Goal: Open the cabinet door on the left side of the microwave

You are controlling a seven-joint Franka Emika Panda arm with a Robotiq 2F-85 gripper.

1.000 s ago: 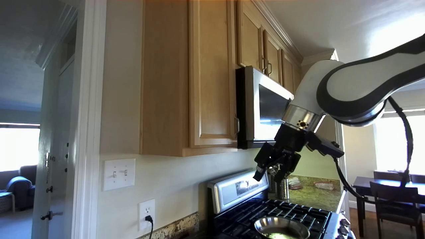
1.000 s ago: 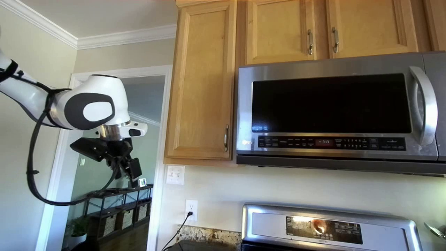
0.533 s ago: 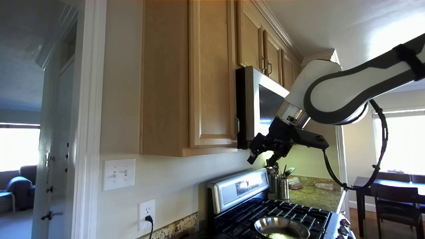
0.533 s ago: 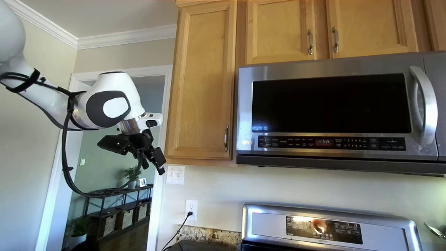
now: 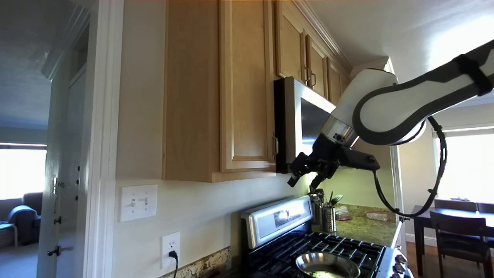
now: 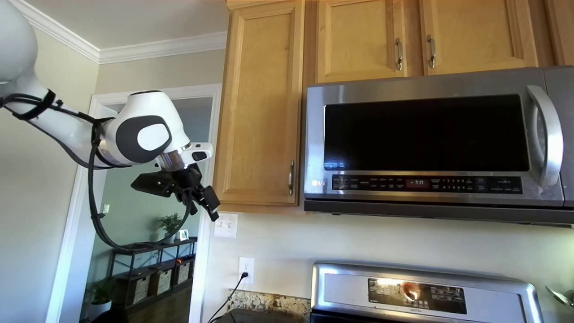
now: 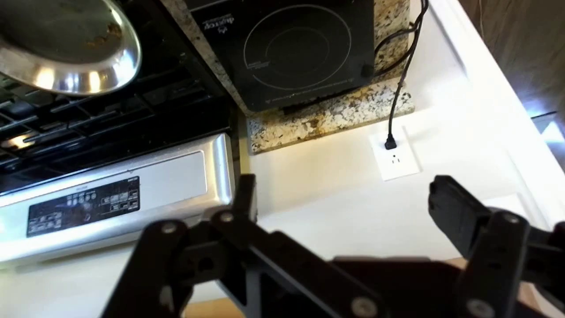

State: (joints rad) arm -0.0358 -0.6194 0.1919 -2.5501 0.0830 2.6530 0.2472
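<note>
On the near side, the black two-finger gripper (image 7: 346,195) stands spread, nothing between its fingers, presumably to leave clearance for a straddling grasp. It tilts downward, apart from and apparently lower than the slim vertical silver bar handle (image 6: 291,177); raising and re-angling seem required. The handle is mounted low on the right edge of the tall honey-coloured wooden door (image 6: 261,107), implying a leftward swing. The door is closed, left of the boxy stainless-steel microwave (image 6: 426,132).

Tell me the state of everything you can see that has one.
Tall cabinet door, closed
Microwave, closed, red display lit
Shorter cabinet doors, closed
Gripper, open, empty
Steel pan, on gas stove, brown residue inside
Power plug, in outlet
Portable cooktop, on or off unclear
Light switches, cannot tell
</note>
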